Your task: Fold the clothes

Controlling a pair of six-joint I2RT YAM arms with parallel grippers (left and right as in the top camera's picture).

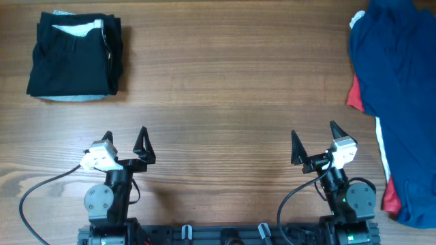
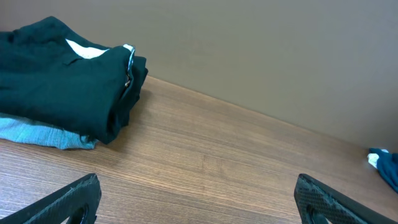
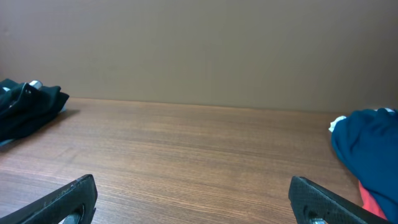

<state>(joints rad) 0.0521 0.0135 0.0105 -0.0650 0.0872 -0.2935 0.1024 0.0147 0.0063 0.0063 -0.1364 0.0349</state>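
Table (image 1: 225,82): wood grain, bare across the middle, with clothes at both ends.
Blue shirt (image 1: 398,82): a loose, rumpled heap along the right edge, running from far to near and partly out of frame; nothing holds it.
Black stack (image 1: 71,58): folded into a neat block at the far left, well apart from the heap, with a pale lining showing at its top.
Red shirt (image 1: 354,99): under the blue shirt, peeking out on its left side and again at the near right.
Light-blue piece (image 2: 43,134): lies flat beneath the black stack, its edge showing on the near side.
White piece (image 1: 381,150): a thin strip along the blue shirt's left edge.
Left gripper (image 1: 125,136): near left, fingers spread wide and empty, above bare table.
Right gripper (image 1: 314,133): near right, fingers spread wide and empty, just left of the heap and not touching it.
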